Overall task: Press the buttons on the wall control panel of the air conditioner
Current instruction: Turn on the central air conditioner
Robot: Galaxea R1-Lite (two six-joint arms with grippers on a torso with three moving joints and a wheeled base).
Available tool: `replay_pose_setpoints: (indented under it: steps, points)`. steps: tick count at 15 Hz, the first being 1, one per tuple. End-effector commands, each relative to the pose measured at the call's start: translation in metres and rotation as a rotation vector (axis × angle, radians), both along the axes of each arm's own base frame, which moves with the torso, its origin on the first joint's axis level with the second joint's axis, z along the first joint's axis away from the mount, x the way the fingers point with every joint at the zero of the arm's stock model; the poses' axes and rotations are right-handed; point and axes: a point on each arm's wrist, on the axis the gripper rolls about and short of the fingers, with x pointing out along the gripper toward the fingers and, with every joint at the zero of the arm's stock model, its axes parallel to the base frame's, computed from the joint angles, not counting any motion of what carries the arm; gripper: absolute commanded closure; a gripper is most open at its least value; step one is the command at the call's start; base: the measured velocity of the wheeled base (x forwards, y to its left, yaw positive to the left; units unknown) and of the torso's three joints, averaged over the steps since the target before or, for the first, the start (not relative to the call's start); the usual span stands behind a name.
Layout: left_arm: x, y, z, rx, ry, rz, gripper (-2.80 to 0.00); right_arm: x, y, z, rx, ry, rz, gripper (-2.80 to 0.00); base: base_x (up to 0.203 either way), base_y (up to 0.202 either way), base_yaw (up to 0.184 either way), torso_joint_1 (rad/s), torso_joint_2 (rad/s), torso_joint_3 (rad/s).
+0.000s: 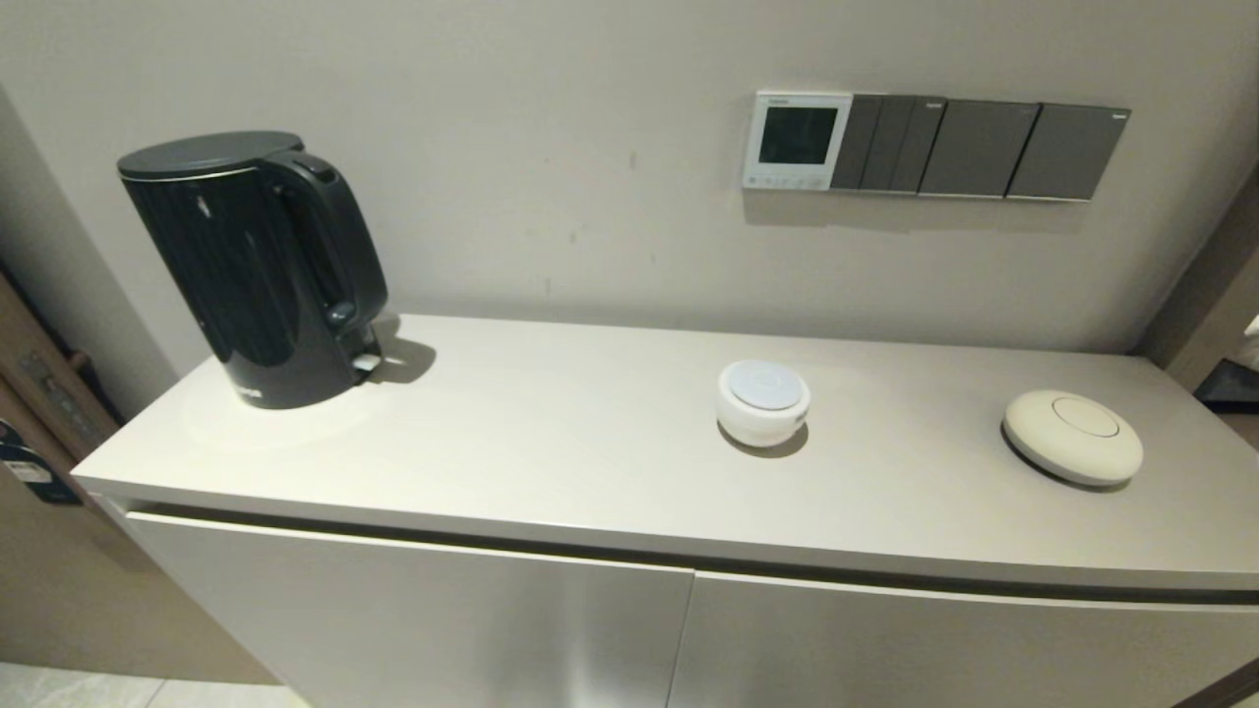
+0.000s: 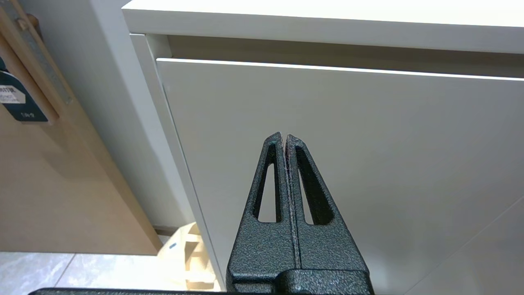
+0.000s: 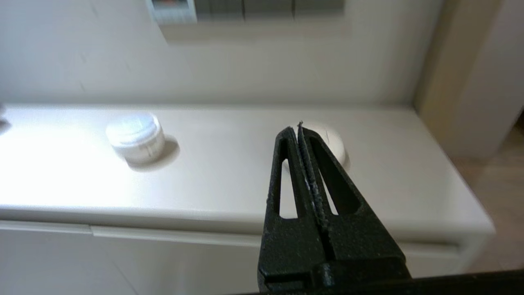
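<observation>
The white-framed control panel (image 1: 797,141) hangs on the wall above the cabinet, its screen dark. A row of tiny pale buttons (image 1: 787,181) runs along its lower edge. In the right wrist view only the panel's lower edge (image 3: 172,10) shows. My right gripper (image 3: 297,127) is shut and empty, in front of the cabinet at about top height, far below the panel. My left gripper (image 2: 284,136) is shut and empty, low in front of the cabinet's left door. Neither gripper shows in the head view.
Dark grey switch plates (image 1: 979,149) adjoin the panel on its right. On the cabinet top (image 1: 551,442) stand a black kettle (image 1: 254,265) at the left, a small white round device (image 1: 763,401) in the middle and a cream disc (image 1: 1072,436) at the right.
</observation>
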Motion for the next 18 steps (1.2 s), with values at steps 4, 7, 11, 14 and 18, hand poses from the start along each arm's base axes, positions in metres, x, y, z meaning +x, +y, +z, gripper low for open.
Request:
replay_pose_setpoints:
  steps: [4, 7, 11, 14, 18]
  points:
    - [0.0, 0.0, 0.0, 0.0, 0.001, 0.001, 0.0, 0.111, 0.002, 0.073, 0.038, 0.127, 0.015, 0.0, 0.0, 0.0, 0.0, 0.0, 0.0, 0.0]
    - [0.0, 0.0, 0.0, 0.0, 0.0, 0.0, 0.0, 0.176, 0.014, 0.087, 0.073, 0.154, 0.031, 0.0, 0.0, 0.0, 0.0, 0.0, 0.0, 0.0]
    - [0.0, 0.0, 0.0, 0.001, 0.0, 0.0, 0.0, 0.232, 0.079, 0.091, 0.128, 0.107, 0.058, 0.0, 0.0, 0.0, 0.0, 0.0, 0.0, 0.0]
    - [0.0, 0.0, 0.0, 0.0, 0.0, 0.0, 0.0, 0.269, 0.109, 0.087, 0.17, 0.052, 0.027, 0.0, 0.0, 0.0, 0.0, 0.0, 0.0, 0.0]
    - [0.0, 0.0, 0.0, 0.001, 0.0, 0.0, 0.0, 0.304, 0.126, 0.075, 0.205, -0.03, -0.052, 0.0, 0.0, 0.0, 0.0, 0.0, 0.0, 0.0]
